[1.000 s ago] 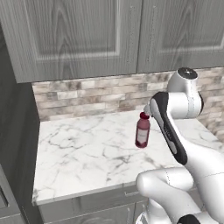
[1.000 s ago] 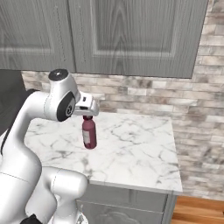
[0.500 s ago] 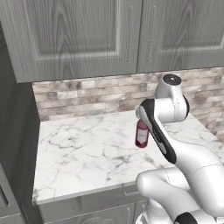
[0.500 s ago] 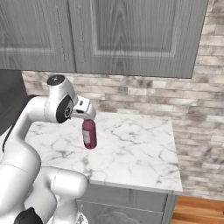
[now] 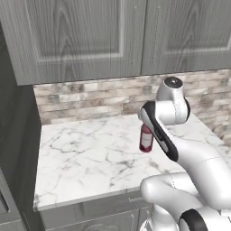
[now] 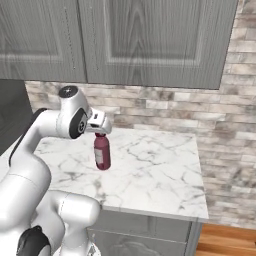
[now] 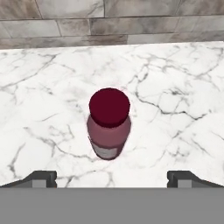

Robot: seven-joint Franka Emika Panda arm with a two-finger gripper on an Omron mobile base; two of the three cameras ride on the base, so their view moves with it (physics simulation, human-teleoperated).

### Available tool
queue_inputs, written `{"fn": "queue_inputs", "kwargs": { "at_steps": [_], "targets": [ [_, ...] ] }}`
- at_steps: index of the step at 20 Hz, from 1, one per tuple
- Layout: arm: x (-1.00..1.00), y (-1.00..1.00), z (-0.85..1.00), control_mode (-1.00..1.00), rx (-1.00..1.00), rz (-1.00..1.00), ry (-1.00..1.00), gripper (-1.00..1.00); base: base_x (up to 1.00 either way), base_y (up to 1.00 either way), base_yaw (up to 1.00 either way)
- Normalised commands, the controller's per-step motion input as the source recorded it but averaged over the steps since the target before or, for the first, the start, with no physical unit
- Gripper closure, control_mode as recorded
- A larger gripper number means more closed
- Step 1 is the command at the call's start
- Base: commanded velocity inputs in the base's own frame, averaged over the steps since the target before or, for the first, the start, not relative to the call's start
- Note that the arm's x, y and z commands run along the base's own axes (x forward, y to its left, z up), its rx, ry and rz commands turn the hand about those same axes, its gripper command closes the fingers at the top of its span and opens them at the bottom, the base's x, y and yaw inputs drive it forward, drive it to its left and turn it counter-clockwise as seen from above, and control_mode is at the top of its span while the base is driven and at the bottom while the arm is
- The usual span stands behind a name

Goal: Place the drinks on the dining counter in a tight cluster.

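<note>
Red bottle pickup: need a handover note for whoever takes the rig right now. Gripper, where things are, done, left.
Gripper: open, holding nothing, poised above the dark red bottle, fingertips spread wide to either side of it.
Things: the red bottle stands upright on the small marble counter in front of the brick backsplash, under the grey cabinets.
Done: the approach only; nothing is gripped or lifted.
Left: lower over the bottle, close on it, lift it, carry it to the dining counter, and cluster it tightly with the other drinks.
</note>
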Motion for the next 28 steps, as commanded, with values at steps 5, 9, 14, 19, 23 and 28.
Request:
{"fn": "queue_inputs", "kwargs": {
  "at_steps": [5,9,14,19,23,28],
  "targets": [
    [0.31,0.00,-0.02,-1.00,0.00,0.00,0.00,-1.00,0.00,0.00,0.00],
    [0.33,0.00,-0.04,-1.00,0.00,0.00,0.00,-1.00,0.00,0.00,0.00],
    [0.27,0.00,-0.21,-1.00,0.00,0.00,0.00,-1.00,0.00,0.00,0.00],
    [0.13,0.00,-0.41,-1.00,0.00,0.00,0.03,-1.00,0.00,0.00,0.00],
    [0.18,0.00,-0.21,-1.00,0.00,0.00,0.00,-1.00,0.00,0.00,0.00],
    [0.22,0.00,0.00,-1.00,0.00,0.00,0.00,-1.00,0.00,0.00,0.00]
  ]
}}
